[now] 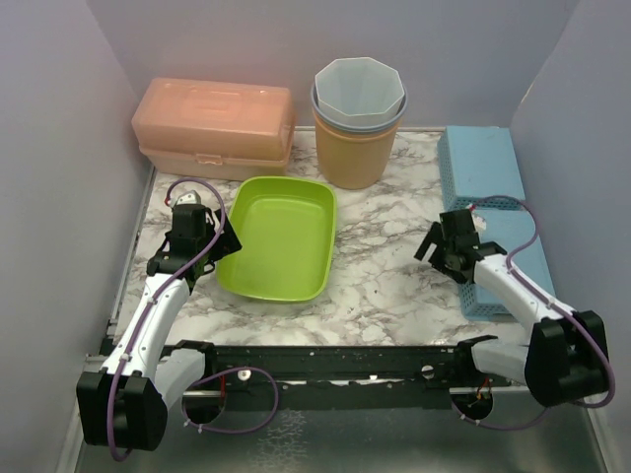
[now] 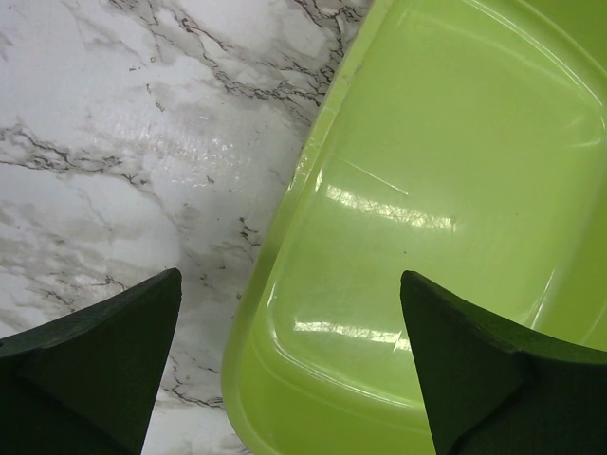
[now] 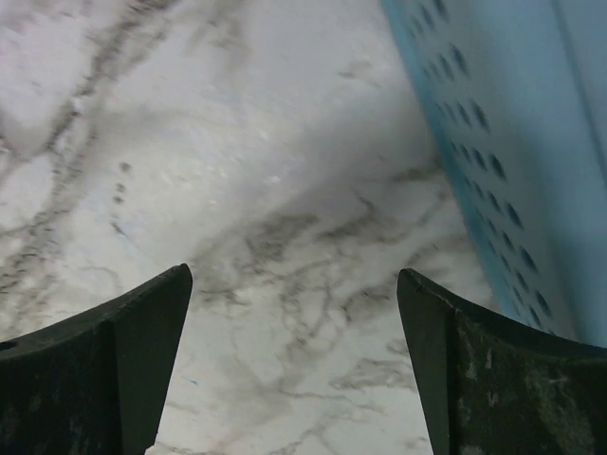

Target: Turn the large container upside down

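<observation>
Seen from above, the left hand (image 1: 195, 254) is hovering with jaws wide apart and empty over the left rim of the green tub (image 1: 286, 241), which is sitting upright on the marble worktop (image 1: 385, 266), left of centre. The right hand (image 1: 444, 258), likewise spread and empty, is moving quickly beside the blue basket (image 1: 483, 168). The left wrist view is showing fingers (image 2: 104, 360) straddling that rim, seemingly lining up a grip for the flip. The right wrist view is offering only marble and basket wall.
</observation>
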You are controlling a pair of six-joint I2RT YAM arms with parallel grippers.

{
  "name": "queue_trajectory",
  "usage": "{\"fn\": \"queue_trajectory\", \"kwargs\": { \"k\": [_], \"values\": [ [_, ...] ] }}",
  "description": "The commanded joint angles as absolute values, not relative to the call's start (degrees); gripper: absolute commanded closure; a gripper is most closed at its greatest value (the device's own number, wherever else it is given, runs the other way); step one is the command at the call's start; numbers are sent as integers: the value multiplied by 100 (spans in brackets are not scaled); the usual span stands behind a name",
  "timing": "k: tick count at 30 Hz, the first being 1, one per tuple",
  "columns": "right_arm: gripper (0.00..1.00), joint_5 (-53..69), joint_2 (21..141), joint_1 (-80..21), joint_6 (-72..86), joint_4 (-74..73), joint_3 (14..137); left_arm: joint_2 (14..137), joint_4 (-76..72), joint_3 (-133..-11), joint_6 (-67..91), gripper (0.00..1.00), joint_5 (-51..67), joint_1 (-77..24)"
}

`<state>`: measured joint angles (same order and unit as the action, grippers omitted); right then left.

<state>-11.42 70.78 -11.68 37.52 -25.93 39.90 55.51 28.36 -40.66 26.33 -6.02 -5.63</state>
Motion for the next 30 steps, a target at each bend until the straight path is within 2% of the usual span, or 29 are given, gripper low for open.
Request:
{"fn": "queue_trajectory", "kwargs": {
  "k": [1, 6, 12, 17, 24, 30],
  "values": [
    [6, -2047, 6228, -1177, 4720, -3094, 3350, 5521, 2777, -3981, 2645, 1, -616, -519],
    [6, -2263, 5726, -1171, 4726, -3106, 3200, 5511, 2777, -3980, 2646, 1, -615, -519],
    [6, -2882, 6025, -1173, 5229, -3723, 3561, 5482, 2777, -3979, 2645, 1, -633, -519],
    [8, -1447, 6041, -1178, 4395, -3161, 3718, 5472, 2777, -3980, 2646, 1, -623, -521],
    [20, 1409, 5299, -1200, 4349, -1254, 3048, 5456, 2777, -3979, 2646, 1, -628, -525],
    [22, 2331, 5809, -1429, 4263, -945, 3388, 5454, 2777, -3969, 2645, 1, -602, -515]
  ]
}}
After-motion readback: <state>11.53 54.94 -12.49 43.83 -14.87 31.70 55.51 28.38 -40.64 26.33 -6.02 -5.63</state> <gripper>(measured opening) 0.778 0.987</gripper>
